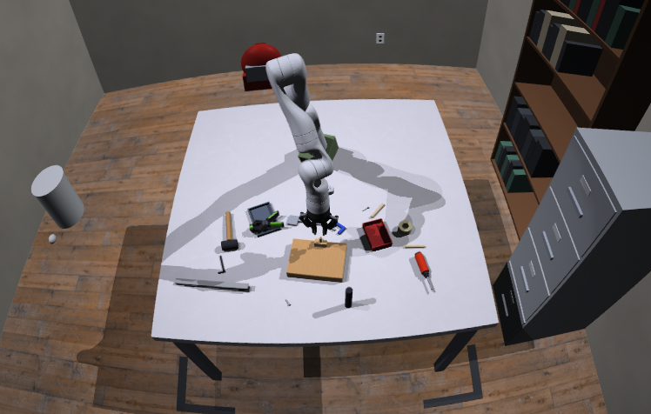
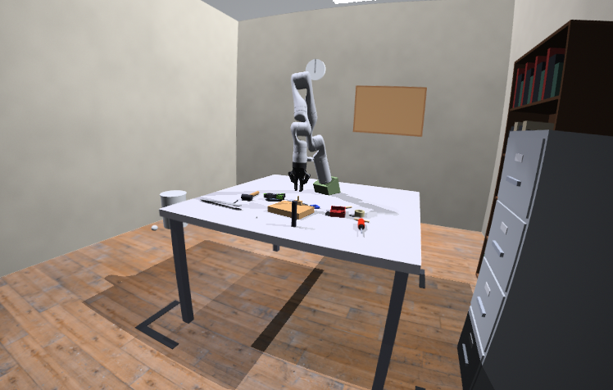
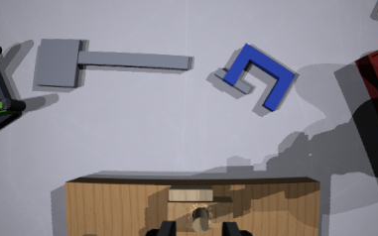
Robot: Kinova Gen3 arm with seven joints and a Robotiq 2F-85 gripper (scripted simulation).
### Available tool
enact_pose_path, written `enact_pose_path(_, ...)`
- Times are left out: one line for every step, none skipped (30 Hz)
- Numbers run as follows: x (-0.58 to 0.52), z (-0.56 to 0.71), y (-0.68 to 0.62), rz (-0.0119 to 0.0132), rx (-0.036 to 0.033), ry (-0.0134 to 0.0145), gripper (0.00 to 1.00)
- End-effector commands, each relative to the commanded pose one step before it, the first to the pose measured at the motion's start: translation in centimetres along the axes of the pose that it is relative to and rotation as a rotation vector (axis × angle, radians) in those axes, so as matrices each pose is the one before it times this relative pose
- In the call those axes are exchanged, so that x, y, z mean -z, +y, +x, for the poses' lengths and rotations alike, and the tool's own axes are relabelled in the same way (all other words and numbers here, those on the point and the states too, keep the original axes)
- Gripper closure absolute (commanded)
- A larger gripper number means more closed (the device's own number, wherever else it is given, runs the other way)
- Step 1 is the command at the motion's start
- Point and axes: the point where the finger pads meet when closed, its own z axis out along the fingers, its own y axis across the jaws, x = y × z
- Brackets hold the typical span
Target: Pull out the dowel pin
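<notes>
My gripper [image 1: 318, 232] [image 2: 298, 189] [image 3: 197, 230] is partly open and empty, above the bench board [image 1: 318, 264] [image 2: 284, 210] [image 3: 103, 203]. The pale bench stop [image 3: 190, 194] stands at the board's back edge. The small wooden block [image 3: 179, 212] lies in front of it, with the dowel pin [image 3: 200, 218] upright in it and light specks around the pin's base. A thin dark line runs between stop and block; I cannot tell whether it holds something loose. The block's front is cut off in the wrist view. The black and green spring clamp [image 1: 262, 225] [image 2: 274, 196] lies over the dark tray [image 1: 258, 210], left of the board.
A blue hooked piece [image 3: 287, 81] and a grey plate with a long arm [image 3: 59, 63] lie behind the board. The red bin [image 1: 377, 234] and a tape roll [image 1: 405, 227] are to the right. A mallet [image 1: 229, 243] is left. A black cylinder [image 1: 348, 297] stands in front.
</notes>
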Motion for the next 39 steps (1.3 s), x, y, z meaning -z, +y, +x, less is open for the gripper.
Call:
enact_pose_path(0.039,-0.034,-0.011,-0.00063,-0.00416,-0.0012,0.66)
enact_pose_path(0.0,0.0,0.0,0.0,0.0,0.0,0.66)
enact_pose_path(0.001,0.0,-0.018,0.00005,-0.00243,-0.00009,0.66)
enact_pose_path(0.001,-0.001,-0.019,0.00005,-0.00259,-0.0001,0.66)
enact_pose_path(0.001,-0.001,-0.02,0.00006,-0.00276,-0.0001,0.66)
enact_pose_path(0.001,-0.001,-0.021,0.00006,-0.00294,-0.00011,0.66)
enact_pose_path(0.001,-0.001,-0.023,0.00006,-0.00312,-0.00012,0.66)
enact_pose_path(0.001,-0.001,-0.024,0.00007,-0.0033,-0.00012,0.66)
enact_pose_path(0.002,-0.001,-0.025,0.00007,-0.00349,-0.00013,0.66)
enact_pose_path(0.002,-0.001,-0.027,0.00007,-0.00368,-0.00014,0.66)
enact_pose_path(0.002,-0.001,-0.028,0.00008,-0.00387,-0.00014,0.66)
enact_pose_path(0.002,-0.001,-0.03,0.00008,-0.00407,-0.00015,0.66)
enact_pose_path(0.002,-0.002,-0.031,0.00008,-0.00427,-0.00016,0.66)
enact_pose_path(0.002,-0.002,-0.033,0.00009,-0.00448,-0.00017,0.66)
enact_pose_path(0.002,-0.002,-0.034,0.00009,-0.00468,-0.00018,0.66)
enact_pose_path(0.002,-0.002,-0.036,0.00009,-0.00489,-0.00018,0.66)
enact_pose_path(0.002,-0.002,-0.037,0.00009,-0.0051,-0.00019,0.66)
enact_pose_path(0.0,0.0,0.0,0.0,0.0,0.0,0.66)
enact_pose_path(0.0,0.0,0.0,0.0,0.0,0.0,0.66)
enact_pose_path(0.002,-0.003,-0.039,0.0001,-0.00532,-0.0002,0.66)
enact_pose_path(0.002,-0.003,-0.04,0.0001,-0.00553,-0.00021,0.66)
enact_pose_path(0.002,-0.003,-0.042,0.0001,-0.00575,-0.00022,0.66)
enact_pose_path(0.003,-0.004,-0.043,0.0001,-0.00598,-0.00022,0.66)
enact_pose_path(0.003,-0.004,-0.045,0.0001,-0.0062,-0.00023,0.66)
enact_pose_path(0.003,-0.004,-0.046,0.00011,-0.00642,-0.00024,0.66)
enact_pose_path(0.003,-0.005,-0.048,0.00011,-0.00665,-0.00025,0.66)
enact_pose_path(0.003,-0.005,-0.05,0.00011,-0.00688,-0.00026,0.66)
enact_pose_path(0.003,-0.005,-0.051,0.00011,-0.00711,-0.00026,0.66)
enact_pose_path(0.003,-0.006,-0.053,0.00011,-0.00734,-0.00027,0.66)
enact_pose_path(0.003,-0.006,-0.054,0.00011,-0.00758,-0.00028,0.66)
enact_pose_path(0.003,-0.007,-0.056,0.00011,-0.00781,-0.00029,0.66)
enact_pose_path(0.003,-0.008,-0.058,0.00011,-0.00805,-0.0003,0.66)
enact_pose_path(0.003,-0.008,-0.059,0.00011,-0.00828,-0.00031,0.66)
enact_pose_path(0.003,-0.009,-0.061,0.00011,-0.00852,-0.00031,0.66)
enact_pose_path(0.0,0.0,0.0,0.0,0.0,0.0,0.66)
enact_pose_path(0.0,0.0,0.0,0.0,0.0,0.0,0.66)
enact_pose_path(0.003,-0.009,-0.062,0.00011,-0.00876,-0.00032,0.66)
enact_pose_path(0.004,-0.01,-0.064,0.00011,-0.009,-0.00033,0.66)
enact_pose_path(0.004,-0.011,-0.066,0.00011,-0.00924,-0.00034,0.66)
